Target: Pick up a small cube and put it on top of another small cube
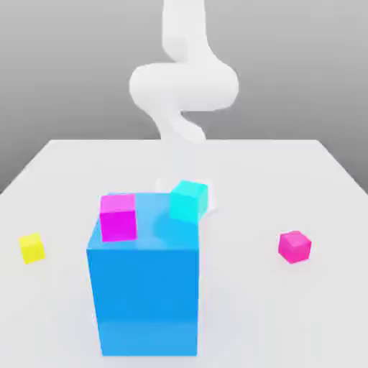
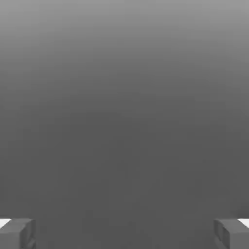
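One white tabletop, grey backdrop

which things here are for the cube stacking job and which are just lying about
For the job:
- small hot-pink cube
- small yellow cube, likely the other one

Lying about:
- magenta cube
- cyan cube
- big blue block

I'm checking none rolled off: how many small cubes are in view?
4: magenta and cyan on the blue block; yellow at the exterior view's left, hot-pink at its right. Others could hide behind the block.
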Action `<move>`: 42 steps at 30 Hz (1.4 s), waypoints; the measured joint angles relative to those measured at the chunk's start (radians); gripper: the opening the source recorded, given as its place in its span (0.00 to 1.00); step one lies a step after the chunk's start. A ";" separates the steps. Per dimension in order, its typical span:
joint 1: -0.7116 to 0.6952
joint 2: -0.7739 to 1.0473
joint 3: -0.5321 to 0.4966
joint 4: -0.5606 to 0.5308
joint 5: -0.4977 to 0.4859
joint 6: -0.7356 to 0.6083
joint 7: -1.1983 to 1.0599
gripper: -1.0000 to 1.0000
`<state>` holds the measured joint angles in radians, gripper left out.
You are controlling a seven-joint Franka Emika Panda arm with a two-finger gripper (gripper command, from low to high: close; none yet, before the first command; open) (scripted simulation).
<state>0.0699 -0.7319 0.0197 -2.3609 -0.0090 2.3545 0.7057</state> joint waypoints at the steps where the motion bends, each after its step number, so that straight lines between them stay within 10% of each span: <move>1: 0.030 0.031 0.009 -0.027 -0.003 0.025 -0.043 0.50; 23: 0.640 0.641 0.130 -0.571 0.033 0.517 -0.974 0.50; 34: 0.767 0.945 -0.002 -0.543 -0.112 0.765 -0.909 0.50; 35: 0.776 0.969 -0.013 -0.540 -0.119 0.785 -0.906 0.00; 42: 0.784 0.974 -0.021 -0.539 -0.122 0.788 -0.902 0.00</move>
<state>0.8539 0.2423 -0.0012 -2.9004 -0.1311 3.1427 -0.1965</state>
